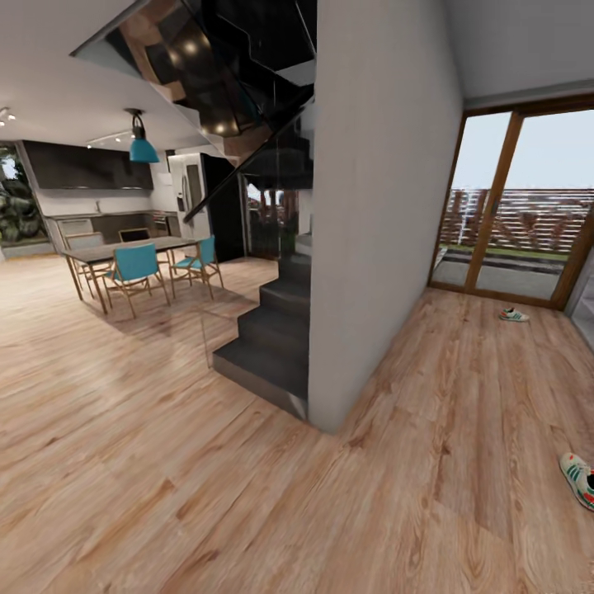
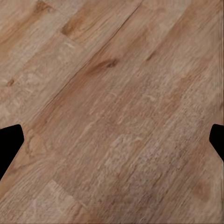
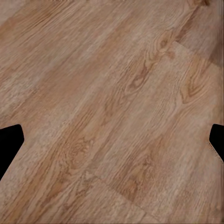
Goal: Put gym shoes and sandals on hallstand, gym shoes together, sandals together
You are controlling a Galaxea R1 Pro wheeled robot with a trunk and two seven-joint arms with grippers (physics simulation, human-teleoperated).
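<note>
Two gym shoes lie on the corridor floor (image 1: 462, 429) in the head view. One gym shoe (image 1: 513, 315) sits far off near the glass door. The other gym shoe (image 1: 578, 479) lies at the right edge, closer to me, partly cut off by the frame. The sandals are out of view, and only a sliver of the hallstand shows at the right edge. My left gripper (image 2: 112, 140) hangs open over bare wood planks, its dark fingertips (image 2: 9, 144) at the sides of the left wrist view. My right gripper (image 3: 112, 140) is likewise open over bare planks, with nothing between its fingertips (image 3: 9, 144).
A grey wall (image 1: 379, 206) and a dark staircase (image 1: 276, 330) stand in the middle, splitting the corridor on the right from the dining area. A table with teal chairs (image 1: 136, 268) stands far left. A wood-framed glass door (image 1: 511, 206) closes the corridor's far end.
</note>
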